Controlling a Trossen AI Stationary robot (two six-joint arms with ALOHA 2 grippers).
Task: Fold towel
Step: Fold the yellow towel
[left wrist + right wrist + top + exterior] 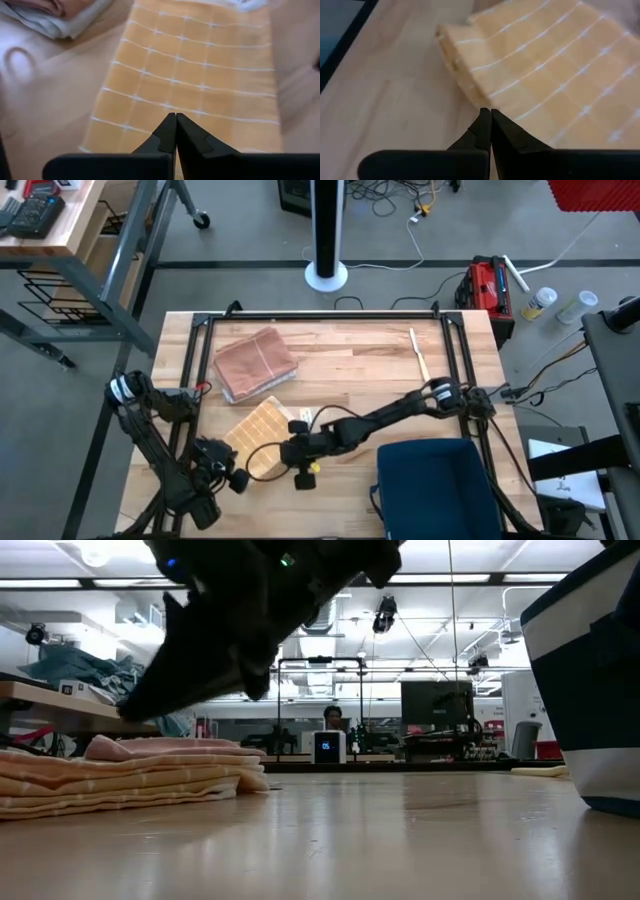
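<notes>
An orange towel with a white grid lies folded into a thick rectangle on the wooden table, its layered edge showing in the low view. My left gripper is shut and hovers over the towel's near end. My right gripper is shut too, with its tips beside the towel's folded right edge. Neither gripper visibly touches the cloth.
A folded pink towel sits on a white cloth behind the orange one. A dark blue bin stands at the near right. A thin pale stick lies at the far right. Black frame rails edge the table.
</notes>
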